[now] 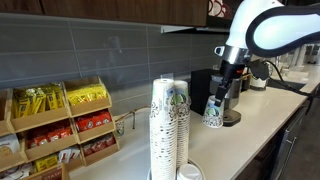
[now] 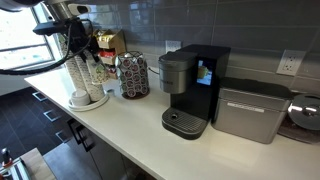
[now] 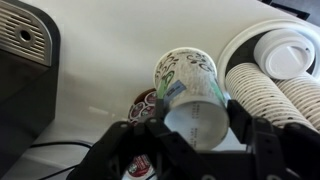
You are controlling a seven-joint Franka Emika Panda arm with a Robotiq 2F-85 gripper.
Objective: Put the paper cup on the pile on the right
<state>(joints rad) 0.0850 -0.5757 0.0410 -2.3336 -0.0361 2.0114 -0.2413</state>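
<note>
My gripper [image 3: 197, 125] is closed on the cup [image 3: 190, 85], one finger on each side of its wall near the base, with the bottom turned toward the wrist camera. The cup hangs above the bench [image 2: 130, 130], low in the middle of the wrist view. The piles [image 3: 268, 95] fill the right of that frame, apart from the cup. The worst risk, as I judge it, is the thin paper wall: squeeze harder and the cup goes oval and will not nest. If I come in off-centre or tilted, I would shove a tall pile instead of seating on it, and the piles stand close enough to knock each other over. The pod holder [image 3: 145, 105] shows beside my cup, so dropping low too soon could strike it. The round tray [image 2: 90, 104] holds the nested piles and a stack of lids [image 3: 285, 55]. The holder carries pods, and the rack [image 1: 60, 125] at lower left in an exterior view is filled with snack packets.
</note>
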